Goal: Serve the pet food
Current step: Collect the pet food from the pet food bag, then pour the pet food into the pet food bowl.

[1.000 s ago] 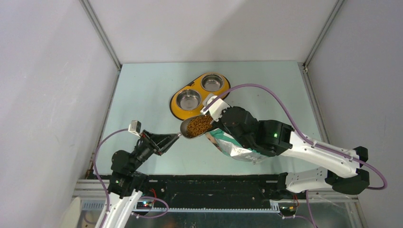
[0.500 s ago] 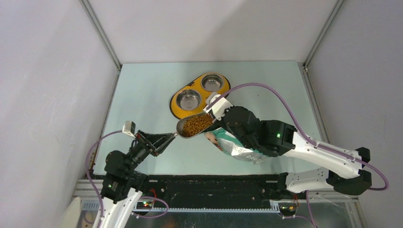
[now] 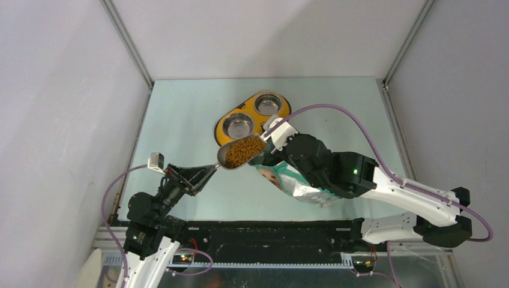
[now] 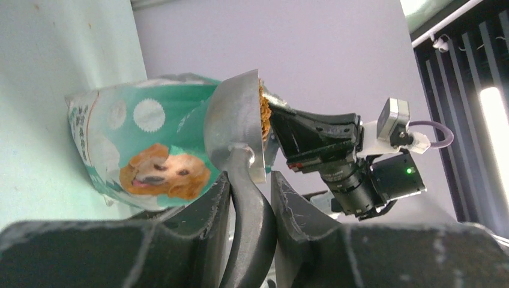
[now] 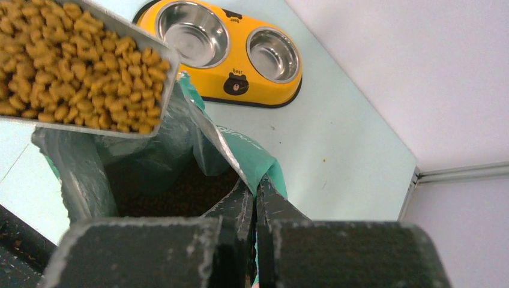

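Gripping the scoop (image 3: 223, 161) by its handle with the left end effector (image 4: 249, 186), fingers closed tight on the stem, so as to carry the load level. Heaped inside with pet food (image 3: 243, 150), just at the near edge of the feeder (image 3: 221, 127), not yet over a bowl. Pinching the bag (image 3: 300, 191) rim with the right end effector (image 5: 255, 191), shut on the foil, just near-side of the feeder on the table (image 3: 180, 114), apparently to hold the mouth open. Next, probably: forward over the feeder, then tip.
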